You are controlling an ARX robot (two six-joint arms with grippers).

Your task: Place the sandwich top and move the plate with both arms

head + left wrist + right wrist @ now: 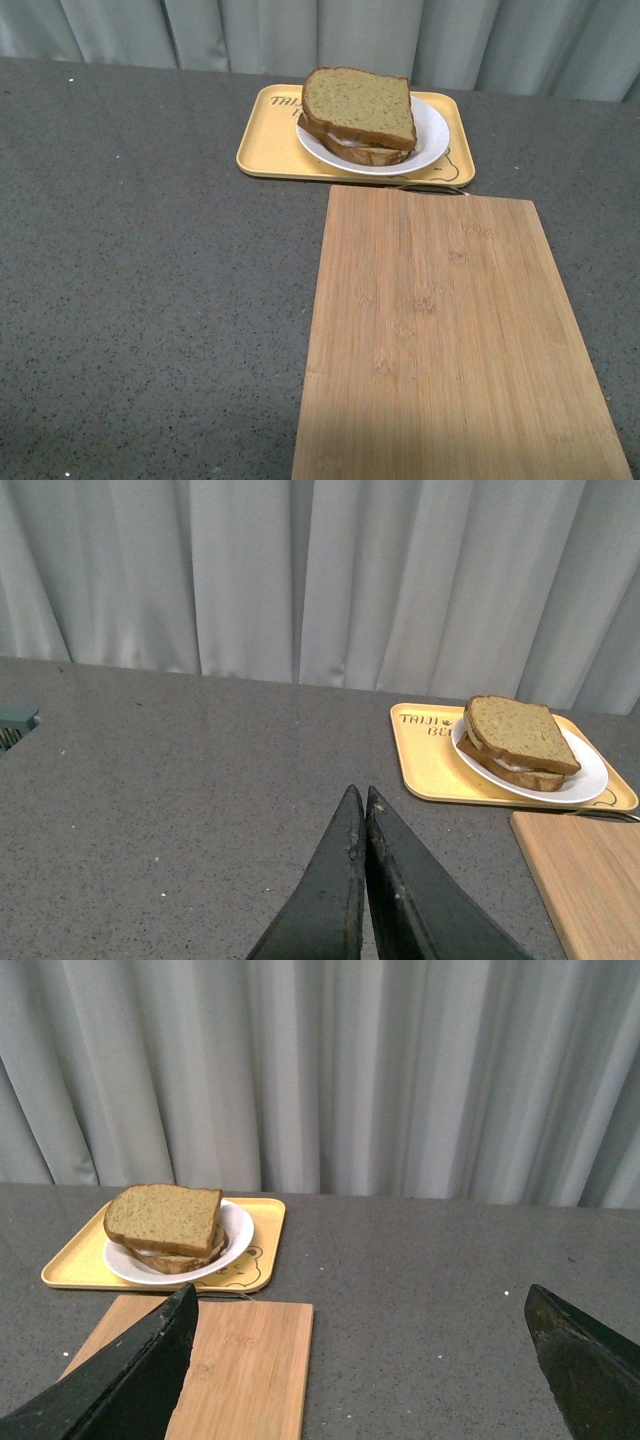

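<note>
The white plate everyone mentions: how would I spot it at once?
Look to the far side of the grey table, just beyond the long wooden board. A yellow tray lies there, and the plate sits on it, holding a sandwich whose brown top slice is in place. It is the only round, white thing there.

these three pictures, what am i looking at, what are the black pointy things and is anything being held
It is one moment seen by three cameras on a two-armed robot. The front view looks out from its body; neither arm shows there. The other two sit on the wrists, so the black points are the robot's own grippers. The left gripper is shut, holding nothing. The right gripper is wide open, also holding nothing. On the grey table lies a yellow tray bearing a white plate. On the plate is a sandwich, its top slice already on. Nearer the robot lies a wooden board.
</note>
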